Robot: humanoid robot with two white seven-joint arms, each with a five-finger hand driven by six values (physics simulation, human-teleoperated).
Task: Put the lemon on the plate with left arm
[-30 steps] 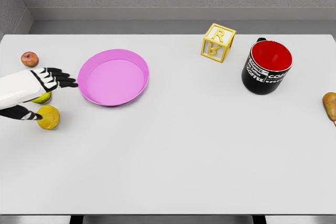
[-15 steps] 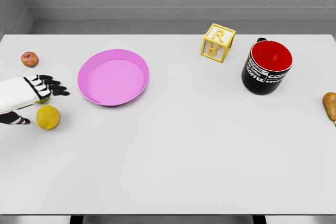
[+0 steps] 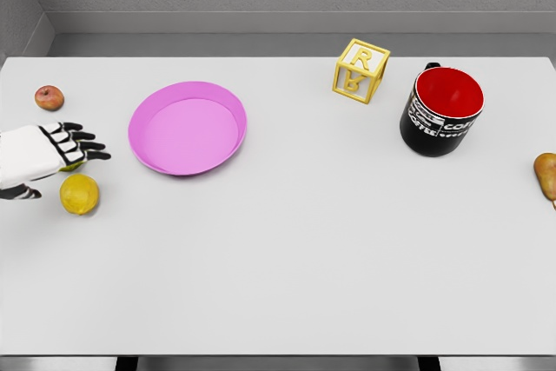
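Head view, white bench (image 3: 287, 275). Left robot hand (image 3: 48, 152) enters at the bench's left edge, white palm with black fingers (image 3: 87, 149) spread and extended toward the right; it grips nothing. A small yellow-green object (image 3: 76, 163) shows just under the fingers, mostly hidden; cannot tell what it is. The lemon (image 3: 79, 194) rests on the bench near the left edge, just below the hand and clear of the fingers; whether the thumb (image 3: 24, 193) touches it cannot be told. The pink plate (image 3: 222, 98) sits in the left half of the bench toward the far edge, to the right of the hand and apart from the fingertips, nothing in it. The lemon lies outside the plate, to its lower left. A small reddish apple (image 3: 49, 97) sits near the far left corner, above the hand. A yellow letter block (image 3: 360, 71) stands near the far edge right of centre, one corner turned toward the camera. Just beside it, toward the right edge, a black mug (image 3: 441, 115) with red interior stands upright. A brownish pear (image 3: 546, 173) is cut off at the right edge. Right arm not seen.
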